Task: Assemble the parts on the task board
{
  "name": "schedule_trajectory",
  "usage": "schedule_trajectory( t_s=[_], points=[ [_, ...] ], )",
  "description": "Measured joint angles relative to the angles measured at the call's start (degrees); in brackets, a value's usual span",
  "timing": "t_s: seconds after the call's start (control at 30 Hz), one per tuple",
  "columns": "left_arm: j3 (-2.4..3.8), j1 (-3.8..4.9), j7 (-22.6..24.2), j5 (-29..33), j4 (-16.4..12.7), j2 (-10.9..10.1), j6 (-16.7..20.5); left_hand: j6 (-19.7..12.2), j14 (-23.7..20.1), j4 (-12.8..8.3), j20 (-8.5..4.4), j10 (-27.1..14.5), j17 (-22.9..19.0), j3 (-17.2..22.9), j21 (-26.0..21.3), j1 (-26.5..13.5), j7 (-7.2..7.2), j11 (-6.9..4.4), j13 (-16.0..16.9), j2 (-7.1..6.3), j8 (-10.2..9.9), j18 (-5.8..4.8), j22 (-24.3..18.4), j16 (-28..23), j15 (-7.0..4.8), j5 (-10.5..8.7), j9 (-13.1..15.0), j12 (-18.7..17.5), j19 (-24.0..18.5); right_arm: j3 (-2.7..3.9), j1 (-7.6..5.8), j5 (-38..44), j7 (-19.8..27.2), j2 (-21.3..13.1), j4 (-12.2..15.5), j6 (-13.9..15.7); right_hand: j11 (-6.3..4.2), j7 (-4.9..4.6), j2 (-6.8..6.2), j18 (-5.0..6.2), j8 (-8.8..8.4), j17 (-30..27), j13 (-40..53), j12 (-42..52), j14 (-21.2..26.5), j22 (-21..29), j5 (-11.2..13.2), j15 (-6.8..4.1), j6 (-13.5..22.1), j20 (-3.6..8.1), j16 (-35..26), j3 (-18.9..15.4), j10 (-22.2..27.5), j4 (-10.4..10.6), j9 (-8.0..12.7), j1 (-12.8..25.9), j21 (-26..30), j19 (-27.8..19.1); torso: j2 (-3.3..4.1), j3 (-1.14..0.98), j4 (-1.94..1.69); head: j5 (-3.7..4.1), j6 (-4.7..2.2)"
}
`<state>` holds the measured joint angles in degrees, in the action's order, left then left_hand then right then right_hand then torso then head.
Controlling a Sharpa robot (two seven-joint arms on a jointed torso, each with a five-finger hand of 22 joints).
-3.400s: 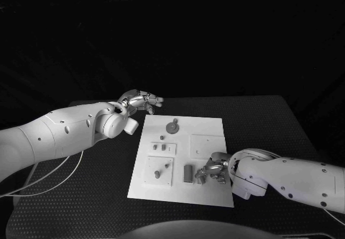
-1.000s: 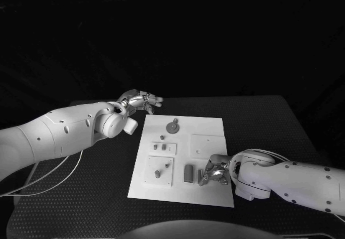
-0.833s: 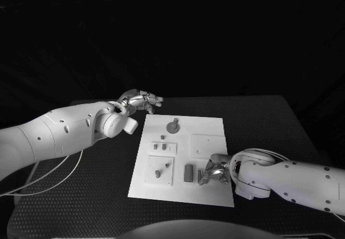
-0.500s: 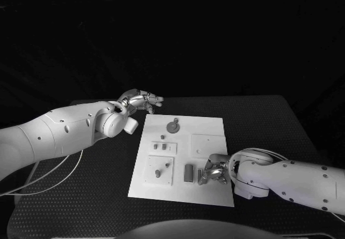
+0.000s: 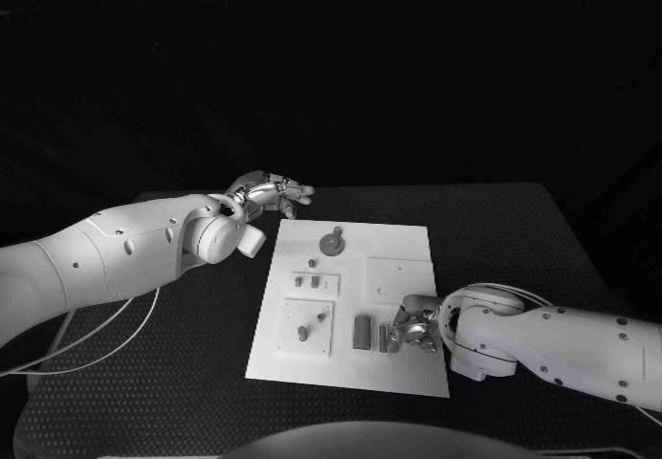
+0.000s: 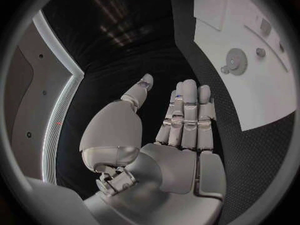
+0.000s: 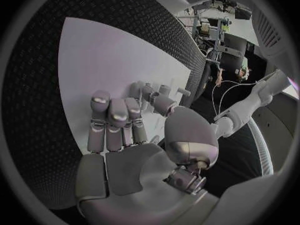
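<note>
The task board (image 5: 352,296) lay in the middle of the black table (image 5: 524,239), with small grey parts on it: a round toothed gear (image 5: 331,245) near the far end, two short pegs (image 5: 312,281) on a raised tile, and a dark upright block (image 5: 362,332) near the front edge.

The right hand (image 5: 409,330) was low over the board's near right part, its fingers (image 7: 115,117) bent down just beside the dark block and a smaller piece next to it. It was not pinching that piece.

The left hand (image 5: 272,194) hung off the board's far left corner, fingers (image 6: 187,112) straight and together, thumb apart, holding nothing.

The step in hand looked like drawing the right hand back from a small part at the front row. To do it well, the right hand would need to keep its fingers clear of the piece, lift straight up without knocking the block beside it, and leave the piece in its place. The left hand could steady the board's edge if it slid.
</note>
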<state>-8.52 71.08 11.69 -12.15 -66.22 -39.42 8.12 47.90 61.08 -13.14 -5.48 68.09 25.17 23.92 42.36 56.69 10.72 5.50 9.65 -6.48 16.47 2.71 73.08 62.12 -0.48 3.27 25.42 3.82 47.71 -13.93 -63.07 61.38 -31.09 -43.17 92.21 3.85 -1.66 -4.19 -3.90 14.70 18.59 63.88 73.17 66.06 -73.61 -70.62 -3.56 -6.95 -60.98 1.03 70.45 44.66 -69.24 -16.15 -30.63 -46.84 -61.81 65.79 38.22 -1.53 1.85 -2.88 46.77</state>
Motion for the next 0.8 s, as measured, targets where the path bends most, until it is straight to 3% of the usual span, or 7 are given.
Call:
schedule_trajectory(
  t_s=[0.17,0.47,0.63,0.8],
  points=[
    [0.0,0.0,0.0,0.0,0.0,0.0,0.0,0.0,0.0,0.0,0.0,0.0,0.0,0.0,0.0,0.0,0.0,0.0,0.0,0.0,0.0,0.0,0.0,0.0,0.0,0.0,0.0,0.0,0.0,0.0,0.0,0.0,0.0,-0.2,0.0,0.1,0.22,-0.22,-1.04,-0.01,0.03,0.0,0.0,0.0,0.0,0.0,-0.3,0.0,-0.2,0.0,0.0,-1.3,-0.2,-0.1,0.0,1.1,-0.1,0.0,0.0,-0.02,0.01,0.0,-0.11],
    [0.0,0.0,0.0,0.0,0.2,0.1,-0.1,0.0,0.0,0.0,0.09,0.0,0.0,0.0,0.0,0.0,0.0,0.0,0.0,0.0,0.0,0.0,0.0,0.0,0.0,0.0,-0.1,0.0,0.1,-0.01,-0.34,-2.8,0.9,-2.5,0.2,-0.2,0.35,-0.26,-6.76,-0.06,-0.19,0.0,-0.1,-0.5,0.0,0.3,-1.4,0.01,-0.1,-0.01,-0.2,-5.2,-0.1,1.2,0.9,2.9,-0.1,0.0,0.04,-0.13,0.01,0.17,-0.73],
    [0.0,0.0,0.0,0.0,0.2,0.1,-0.1,0.0,0.0,0.0,0.07,0.0,0.0,0.0,0.0,0.0,0.0,0.0,0.0,0.0,0.0,0.0,0.0,0.0,0.0,0.0,0.0,0.0,0.1,0.3,-1.78,-5.2,2.5,-3.9,-1.0,-0.9,0.66,-1.15,-8.81,-0.44,-1.37,0.1,-1.0,-2.2,0.2,0.4,-1.4,0.21,1.4,-0.26,-0.5,-6.2,2.3,2.4,1.2,2.9,0.0,-0.3,0.08,-0.17,0.01,0.37,-2.07],
    [-0.01,0.0,0.2,0.2,0.6,0.0,-0.1,0.0,0.0,0.1,-0.13,0.1,0.0,-0.1,-0.2,-0.2,0.0,0.12,0.0,-0.18,0.0,0.0,0.1,-0.3,0.0,0.0,0.0,0.0,-0.1,2.22,-3.82,-9.4,8.4,-3.6,-6.8,-1.0,1.59,-1.93,-9.69,-0.89,-1.7,0.4,-1.6,-3.3,1.6,0.5,-1.0,0.9,4.1,-0.04,-0.9,-6.6,5.1,3.6,1.1,2.0,0.6,-1.8,0.0,-0.14,0.1,0.84,-4.38]
  ],
)
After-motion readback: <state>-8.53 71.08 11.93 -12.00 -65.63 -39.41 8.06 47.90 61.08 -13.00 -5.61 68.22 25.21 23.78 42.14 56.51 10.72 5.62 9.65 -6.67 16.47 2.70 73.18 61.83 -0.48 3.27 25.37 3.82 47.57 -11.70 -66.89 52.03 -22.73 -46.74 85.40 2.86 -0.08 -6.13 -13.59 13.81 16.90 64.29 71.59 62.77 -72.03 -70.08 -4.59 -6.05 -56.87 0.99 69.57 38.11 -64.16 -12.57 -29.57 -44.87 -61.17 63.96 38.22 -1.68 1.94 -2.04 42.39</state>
